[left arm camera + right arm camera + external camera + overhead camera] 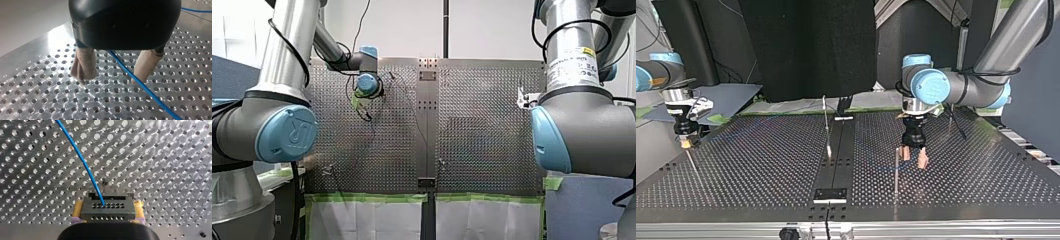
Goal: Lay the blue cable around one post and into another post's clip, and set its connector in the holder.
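Note:
In the left wrist view the blue cable (150,93) lies on the perforated plate and runs between the beige pads of my left gripper (110,80), which is open and close above the plate; the cable passes close to one fingertip. The top view shows that gripper (913,155) beside a thin upright post (896,170). My right gripper (107,213) is shut with yellow pads on the black connector (107,208); the cable (82,162) leaves the connector ahead across the plate. In the top view this gripper (684,142) is at the far left edge.
A second thin post (826,125) stands on the centre strip, and a small black block (831,194) sits on that strip near the front edge. In the front view more posts (441,164) stand near the taped edge (372,197).

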